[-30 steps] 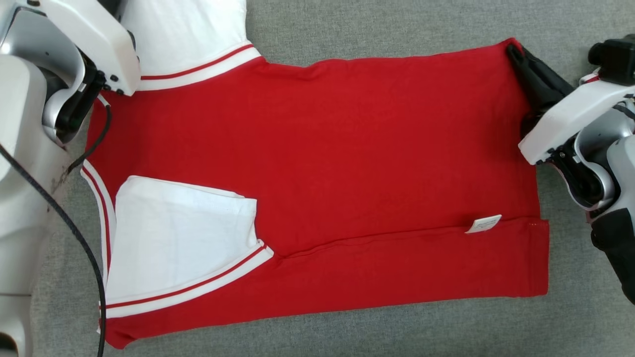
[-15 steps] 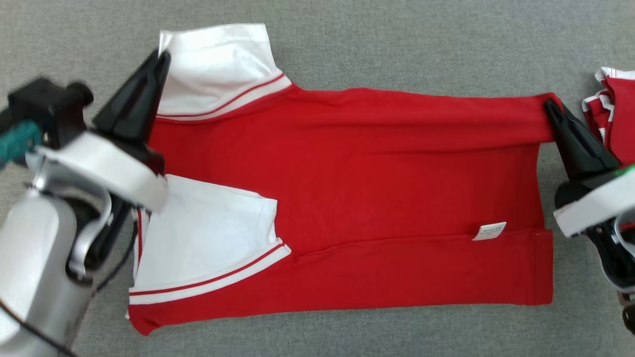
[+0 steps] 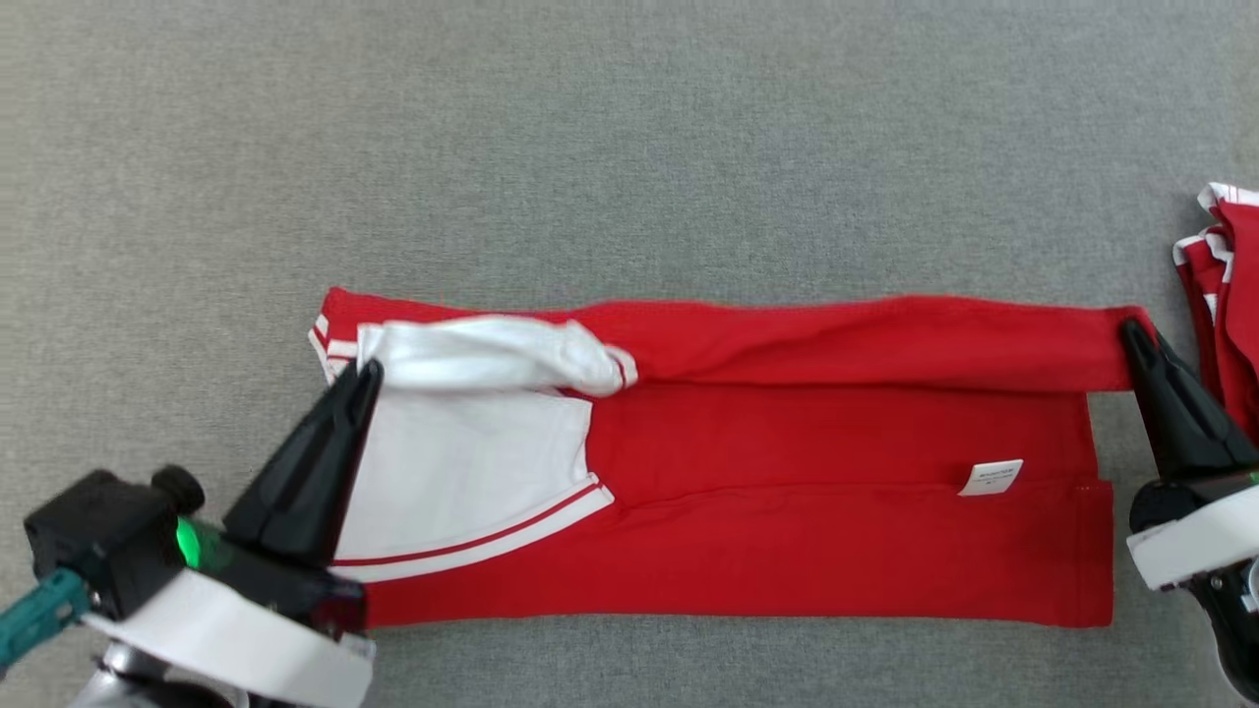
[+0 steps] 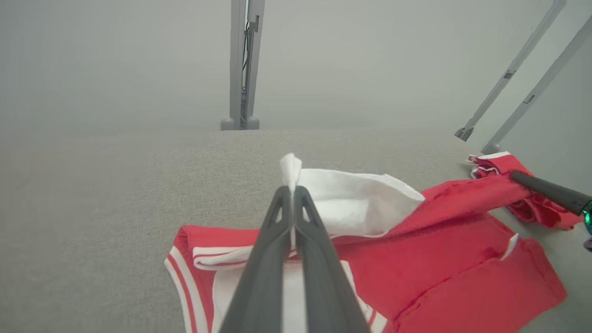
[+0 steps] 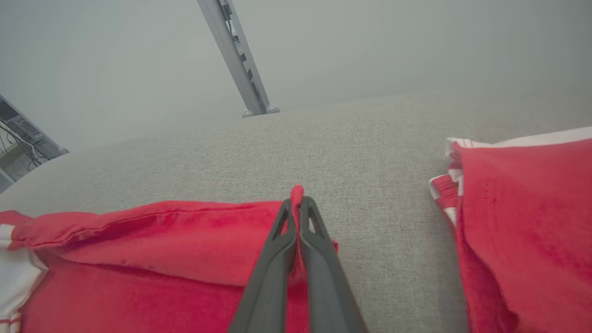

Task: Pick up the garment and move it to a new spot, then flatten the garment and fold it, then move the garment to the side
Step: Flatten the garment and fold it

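Observation:
The garment (image 3: 787,531), a red jersey with white sleeves and striped trim, lies as a long band on the grey surface, its far edge folded over toward me. A small white label (image 3: 991,477) shows near its right end. My left gripper (image 3: 366,372) is shut on the white sleeve fabric (image 4: 342,199) at the garment's left end. My right gripper (image 3: 1129,327) is shut on the red corner (image 5: 297,192) at the right end. Both pinched corners are lifted slightly, and the folded edge (image 5: 138,219) stretches between them.
A pile of similar red garments with white trim (image 3: 1225,285) lies at the right edge, close beside my right gripper, and appears large in the right wrist view (image 5: 527,222). Grey metal posts (image 4: 243,64) stand beyond the far edge of the surface.
Both grippers have carried the garment's far edge toward me, folding it over the near part along with the upper sleeve. The head camera has also shifted.

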